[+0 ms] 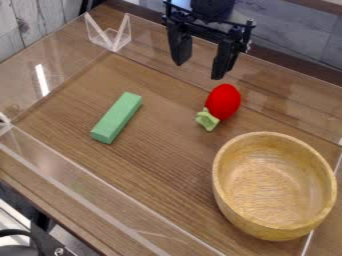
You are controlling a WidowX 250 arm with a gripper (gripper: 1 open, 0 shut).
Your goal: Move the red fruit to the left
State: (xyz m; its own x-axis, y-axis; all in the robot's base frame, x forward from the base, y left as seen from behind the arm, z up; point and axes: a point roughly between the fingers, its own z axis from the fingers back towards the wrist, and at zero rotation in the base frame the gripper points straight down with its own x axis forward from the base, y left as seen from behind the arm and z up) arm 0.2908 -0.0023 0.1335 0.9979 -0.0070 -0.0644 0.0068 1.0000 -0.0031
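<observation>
The red fruit is a small glossy toy strawberry lying on its side on the wooden table, its pale green cap pointing toward the front. My gripper hangs above and behind it, pointing down. Its two black fingers stand wide apart with nothing between them. It does not touch the fruit.
A flat green block lies to the left of the fruit. A wooden bowl stands at the front right. Clear acrylic walls ring the table, with a folded clear piece at the back left.
</observation>
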